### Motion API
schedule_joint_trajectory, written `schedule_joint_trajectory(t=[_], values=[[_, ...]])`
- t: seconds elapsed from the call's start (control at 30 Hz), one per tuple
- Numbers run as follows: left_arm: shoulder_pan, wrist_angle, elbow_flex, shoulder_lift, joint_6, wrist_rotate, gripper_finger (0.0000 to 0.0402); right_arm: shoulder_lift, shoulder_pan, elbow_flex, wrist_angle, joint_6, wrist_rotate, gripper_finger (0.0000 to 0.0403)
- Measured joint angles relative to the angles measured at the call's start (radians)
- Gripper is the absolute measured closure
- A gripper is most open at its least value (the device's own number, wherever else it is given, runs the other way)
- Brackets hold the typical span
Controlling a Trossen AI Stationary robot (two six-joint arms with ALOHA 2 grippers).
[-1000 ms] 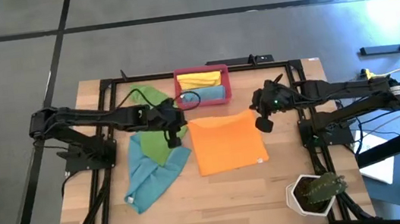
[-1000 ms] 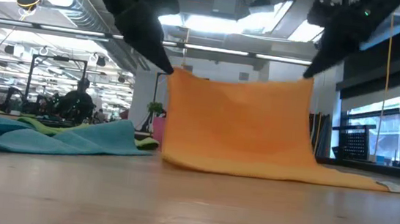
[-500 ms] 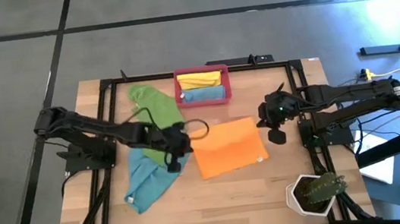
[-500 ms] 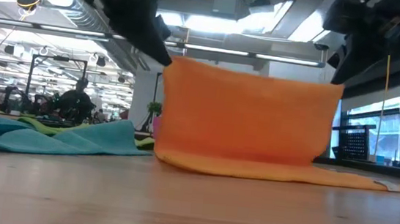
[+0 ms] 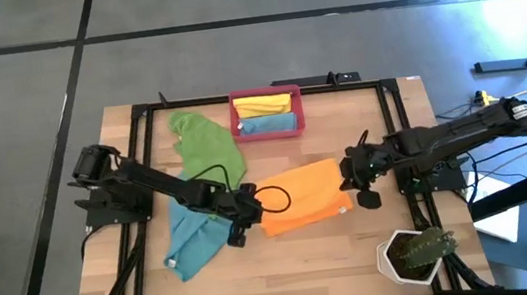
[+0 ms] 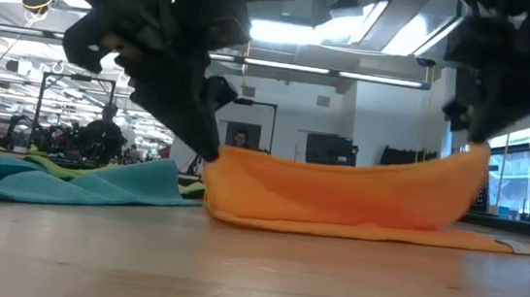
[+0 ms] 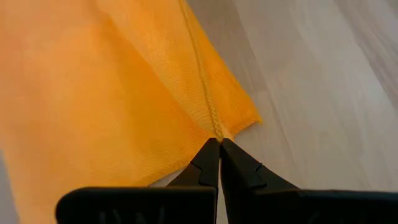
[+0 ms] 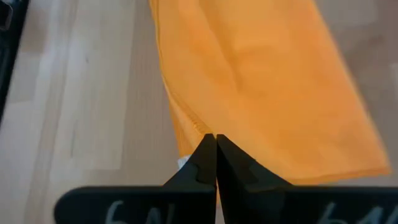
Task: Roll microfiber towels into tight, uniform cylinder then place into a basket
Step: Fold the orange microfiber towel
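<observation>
Now the orange towel is folded over on itself: a second ago both grippers held its far edge high near the basket, and since then they have carried that edge toward the near side of the table, so the cloth has gone from a tall upright sheet to a low, sagging hump. The left gripper sits at the towel's nine o'clock corner, jaws pinched fully together on the hemmed corner, as its wrist view shows. The right gripper sits at the three o'clock corner, jaws likewise clamped tight on the edge. From table height the fold hangs between the two, drooping in the middle.

Counting cloths, I see five: one orange, one green towel lying crumpled at about ten o'clock of the orange one, one teal towel spread at its eight o'clock and partly under the left arm, plus a yellow roll and a blue roll side by side in the one red-pink basket, which stands at twelve o'clock near the table's far edge. One white pot with a plant stands at five o'clock.

All the towels look soft and finely napped, with stitched hems; the table is pale wood grain.
</observation>
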Motion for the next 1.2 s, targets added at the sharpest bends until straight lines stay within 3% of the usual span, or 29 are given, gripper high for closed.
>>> schedule_joint_trajectory(t=[0.4, 0.53, 0.73, 0.97, 1.2], values=[[0.005, 0.055, 0.0, 0.009, -0.015, 0.009, 0.0401, 0.0, 0.011, -0.17, 0.126, 0.039, -0.002, 0.0396], [0.006, 0.09, 0.0, 0.009, -0.012, 0.082, 0.0401, 0.0, 0.011, -0.171, 0.129, 0.052, -0.045, 0.0393], [0.004, 0.085, 0.0, 0.009, -0.014, 0.095, 0.036, 0.0, 0.011, -0.171, 0.139, 0.118, -0.121, 0.0386], [0.014, 0.082, 0.0, 0.005, -0.02, 0.092, 0.0305, 0.0, 0.012, -0.17, 0.142, 0.147, -0.131, 0.0317], [0.071, 0.142, 0.006, -0.005, -0.077, 0.017, 0.0299, 0.0, 0.012, -0.15, 0.166, 0.121, -0.101, 0.024]])
